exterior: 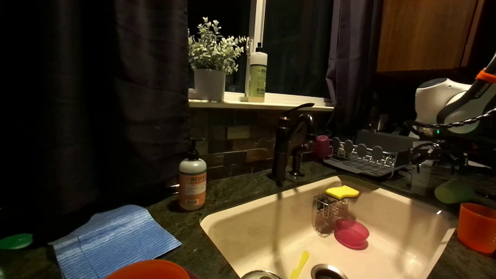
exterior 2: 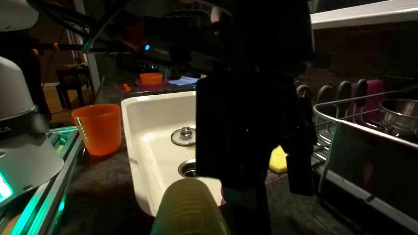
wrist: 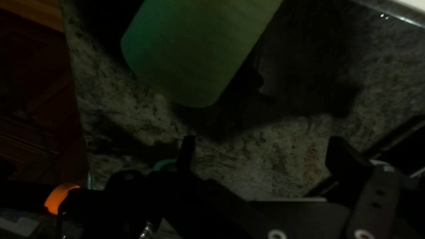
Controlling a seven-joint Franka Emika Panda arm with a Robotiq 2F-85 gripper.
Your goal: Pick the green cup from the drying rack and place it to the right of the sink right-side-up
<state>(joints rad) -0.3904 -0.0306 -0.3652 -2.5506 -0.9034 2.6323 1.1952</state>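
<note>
Wrist view showed claw (wrist: 262, 143) spread wide, nothing btwn, prob. so it'd fit the green cup (wrist: 199, 49), lying on its side nr sink (exterior: 252, 224) (needed righting, imo).

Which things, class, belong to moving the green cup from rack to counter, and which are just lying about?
Part of the job:
green cup
drying rack
sink
counter

Just lying about, among others:
orange cup
yellow sponge
blue cloth
orange-labelled pump bottle
pink bowl in the sink

Speckled ctr (wrist: 255, 169) w/ drying rack (exterior: 362, 151), sideways green cup (exterior: 454, 191), orange cup (exterior: 476, 228), soap btl (exterior: 192, 184), blue cloth (exterior: 114, 236)
</note>
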